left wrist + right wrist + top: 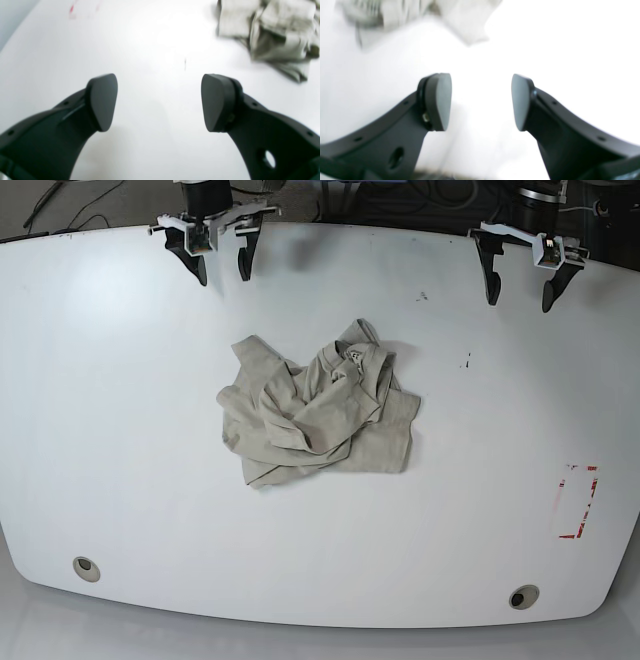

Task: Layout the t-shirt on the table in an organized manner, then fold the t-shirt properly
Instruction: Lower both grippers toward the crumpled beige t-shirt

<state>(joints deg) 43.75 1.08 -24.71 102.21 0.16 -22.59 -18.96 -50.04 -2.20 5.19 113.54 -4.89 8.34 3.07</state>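
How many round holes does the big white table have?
2: one hole sits near the table's front edge on the base view's left, the other hole near the front edge on its right.

Both arms are hanging at one edge of the scene in the base view, wrists pointing down. The left gripper [519,286] is standing with its jaws spread wide and holding nothing. The right gripper [221,266] is also gaping, somewhat narrower, and gripping nothing.
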